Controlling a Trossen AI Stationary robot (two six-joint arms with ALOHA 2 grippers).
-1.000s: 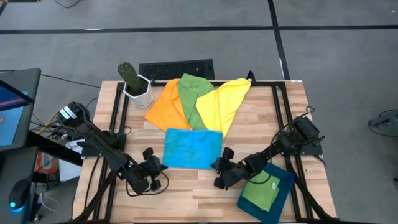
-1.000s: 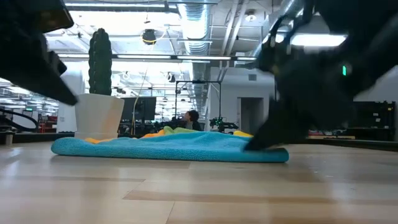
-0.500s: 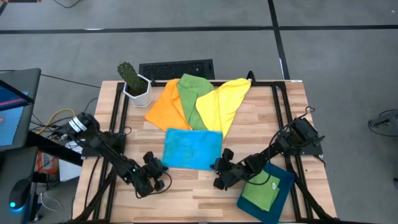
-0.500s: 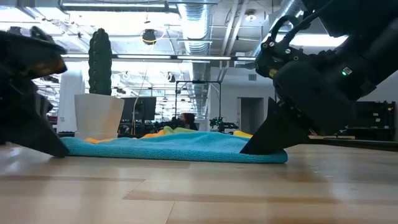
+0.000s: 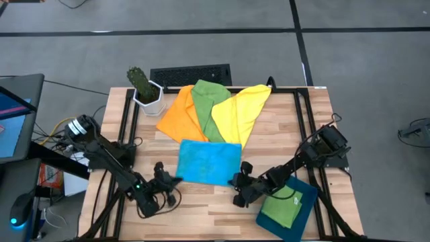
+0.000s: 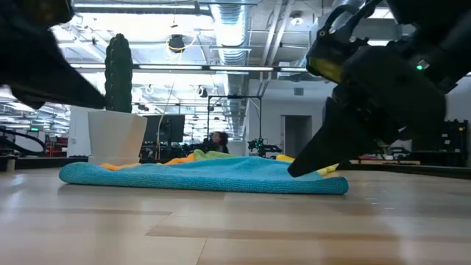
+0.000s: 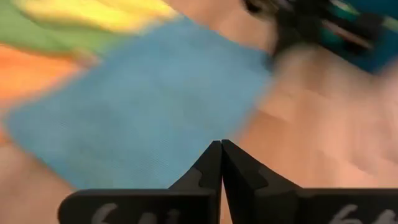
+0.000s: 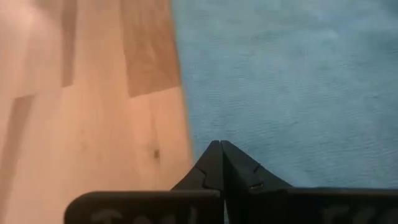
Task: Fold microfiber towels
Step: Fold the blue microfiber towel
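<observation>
Five towels lie on the table [image 5: 269, 134]: one blue towel [image 5: 209, 162], one orange [image 5: 179, 115], one yellow [image 5: 243, 109], two green [image 5: 205, 101]. The blue towel lies flat between both jaws, left gripper [image 5: 168, 180] and right gripper [image 5: 236, 180], each shut tight at its near corners, the left one raised above the cloth; whether the right one pinches cloth is unclear.

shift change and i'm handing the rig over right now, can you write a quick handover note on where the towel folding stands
Left hand: shut, empty, raised above the blue towel's near left corner.
Right hand: shut, empty, low at the towel's near right corner.
Blue towel lies flat in the middle of the table; whether it is already folded is unclear.
Orange towel, green towel and yellow towel lie overlapped and unfolded at the far edge.
Done: one folded green towel sits in the teal tray.
Left: finish the blue towel, then fold the other three.
</observation>
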